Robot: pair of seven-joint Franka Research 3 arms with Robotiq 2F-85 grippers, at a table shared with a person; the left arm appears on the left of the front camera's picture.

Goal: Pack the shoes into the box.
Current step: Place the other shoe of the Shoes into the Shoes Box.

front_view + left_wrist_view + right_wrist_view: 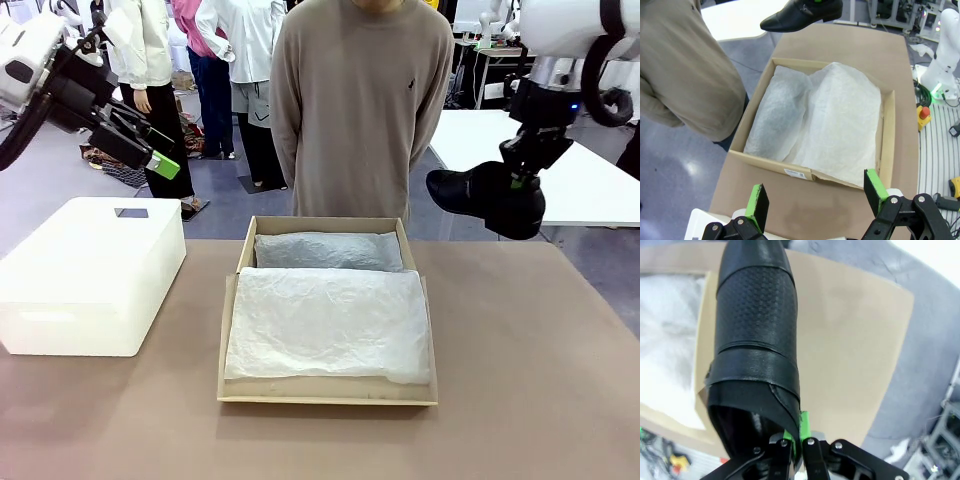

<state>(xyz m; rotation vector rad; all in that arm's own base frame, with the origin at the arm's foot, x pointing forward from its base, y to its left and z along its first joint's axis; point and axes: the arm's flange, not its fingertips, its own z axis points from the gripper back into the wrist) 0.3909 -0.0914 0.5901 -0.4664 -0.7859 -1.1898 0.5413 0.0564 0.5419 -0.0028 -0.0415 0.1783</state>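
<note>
One glossy black shoe (483, 198) hangs in the air above the table, right of the box, toe pointing left. My right gripper (521, 180) is shut on its heel rim. In the right wrist view the shoe (757, 330) stretches away from the shut gripper (800, 437), above the table beside the box (670, 422). The brown cardboard box (325, 392) lies open mid-table, lined with white tissue paper (328, 318). My left gripper (155, 148) is raised at the far left, open and holding nothing. The left wrist view looks down between its green pads (875, 184) at the box (771, 161) and the shoe (802, 12).
A larger white box (90, 275) stands on the table's left side. A person in a beige sweater (360, 110) stands at the far edge behind the cardboard box, arms down. Bare table lies in front of and to the right of the box.
</note>
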